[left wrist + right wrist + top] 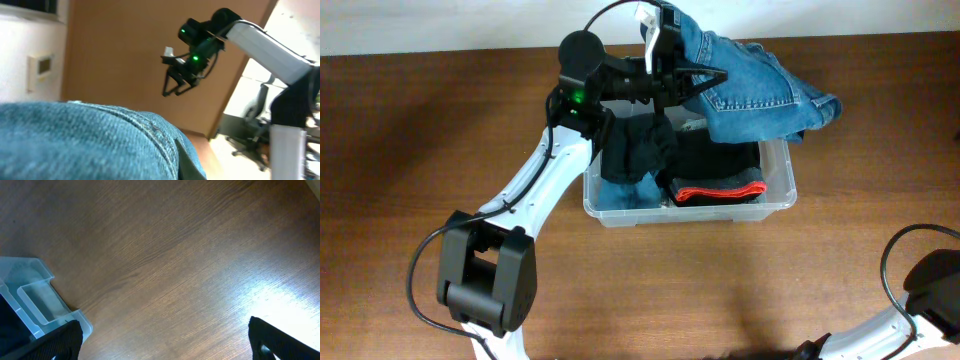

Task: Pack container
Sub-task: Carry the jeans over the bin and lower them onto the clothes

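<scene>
Container (740, 212) stands at the centre of the overhead frame on the brown table (410, 130), holding dark garments (635, 150), a folded black item with a red edge (718, 190) and blue fabric at its lower left. Left gripper (665, 32), at upper middle above the tub's far rim, is clamped on blue jeans (760, 90) draped over the container's upper right corner; its fingers are buried in denim in the wrist view. Right gripper (176, 86) has its jaws spread wide and empty over bare table, near one corner of the container.
</scene>
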Motion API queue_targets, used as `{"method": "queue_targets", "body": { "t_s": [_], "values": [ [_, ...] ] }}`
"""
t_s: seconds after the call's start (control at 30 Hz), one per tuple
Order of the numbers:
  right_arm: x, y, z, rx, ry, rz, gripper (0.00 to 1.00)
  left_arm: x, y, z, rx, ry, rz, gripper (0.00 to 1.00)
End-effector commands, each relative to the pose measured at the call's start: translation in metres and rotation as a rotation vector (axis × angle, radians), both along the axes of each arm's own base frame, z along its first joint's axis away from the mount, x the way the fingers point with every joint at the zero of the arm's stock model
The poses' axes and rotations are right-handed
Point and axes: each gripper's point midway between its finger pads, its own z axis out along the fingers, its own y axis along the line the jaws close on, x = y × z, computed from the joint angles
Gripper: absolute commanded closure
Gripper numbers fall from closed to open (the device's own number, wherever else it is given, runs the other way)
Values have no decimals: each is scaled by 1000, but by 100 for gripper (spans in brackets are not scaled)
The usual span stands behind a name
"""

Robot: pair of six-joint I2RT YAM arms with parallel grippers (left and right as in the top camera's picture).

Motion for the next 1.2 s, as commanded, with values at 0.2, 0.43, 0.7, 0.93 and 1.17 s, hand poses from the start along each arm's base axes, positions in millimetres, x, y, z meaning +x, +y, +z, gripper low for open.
{"method": "queue_targets", "body": {
  "t_s": [0.2,0.43,0.7,0.93,1.17],
  "values": [
    [0,0,0,-3,0,3,2,20,-15,12,-63,-251,135,100],
    [0,0,0,-3,0,3,2,17,-30,-23,-53,-307,63,100],
    [0,0,0,-3,0,3,2,6,-17,-57,49,-152,-108,98],
    [0,0,0,-3,0,3,2,23,1,-85,132,63,-90,94],
    [0,0,0,-3,0,3,2,32,16,-112,201,237,-65,90]
  ]
}}
